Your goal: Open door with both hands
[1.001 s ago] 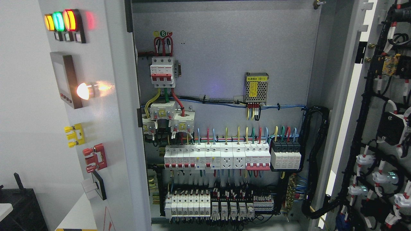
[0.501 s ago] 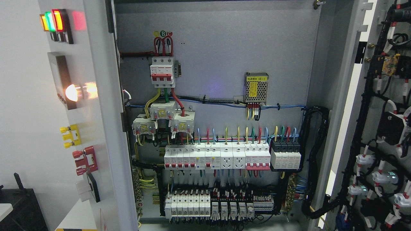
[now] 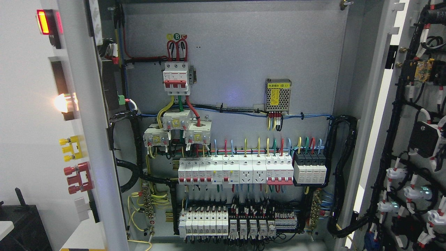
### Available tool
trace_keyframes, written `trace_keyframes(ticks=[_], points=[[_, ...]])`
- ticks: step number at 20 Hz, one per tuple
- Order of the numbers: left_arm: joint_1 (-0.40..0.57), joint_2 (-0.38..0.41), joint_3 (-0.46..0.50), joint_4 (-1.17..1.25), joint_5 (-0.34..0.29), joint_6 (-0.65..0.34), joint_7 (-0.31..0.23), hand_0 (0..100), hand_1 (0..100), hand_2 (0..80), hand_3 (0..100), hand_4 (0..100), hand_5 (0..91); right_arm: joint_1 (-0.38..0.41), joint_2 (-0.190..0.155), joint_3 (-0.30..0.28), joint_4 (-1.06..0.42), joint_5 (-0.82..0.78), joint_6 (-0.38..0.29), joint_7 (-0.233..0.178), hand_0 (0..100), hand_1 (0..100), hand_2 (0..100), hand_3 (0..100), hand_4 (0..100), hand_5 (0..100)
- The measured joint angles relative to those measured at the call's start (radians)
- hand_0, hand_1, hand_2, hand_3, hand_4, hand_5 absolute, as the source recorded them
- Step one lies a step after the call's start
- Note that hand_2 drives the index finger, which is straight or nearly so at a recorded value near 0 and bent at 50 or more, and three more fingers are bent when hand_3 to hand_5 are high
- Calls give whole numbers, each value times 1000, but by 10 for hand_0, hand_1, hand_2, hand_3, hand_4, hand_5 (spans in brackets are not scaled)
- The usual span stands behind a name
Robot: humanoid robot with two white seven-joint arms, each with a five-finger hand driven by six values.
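Right door (image 3: 414, 139) cut off at edge

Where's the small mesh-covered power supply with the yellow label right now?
In the head view, the power supply sits on the grey back panel, right of centre, above the white breaker row and right of the red-handled main breaker.

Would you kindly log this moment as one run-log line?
left door: swung wide | right door: open | cabinet interior: exposed | hands: out of view
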Motion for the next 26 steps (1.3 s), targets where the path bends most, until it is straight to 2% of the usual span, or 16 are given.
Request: trace_keyframes(ticks=[8,15,26], points=[[0,0,0,0,0,0,0,0,0,0,0,42,0,-3,24,20,-2,7,-1,-30,0,0,0,0,0,0],[0,0,0,0,0,0,0,0,0,0,0,42,0,-8,51,40,-5,22,-1,-32,0,0,0,0,0,0],[0,0,0,0,0,0,0,0,0,0,0,42,0,-13,70,77,-6,66,3,-36,0,0,0,0,0,0]])
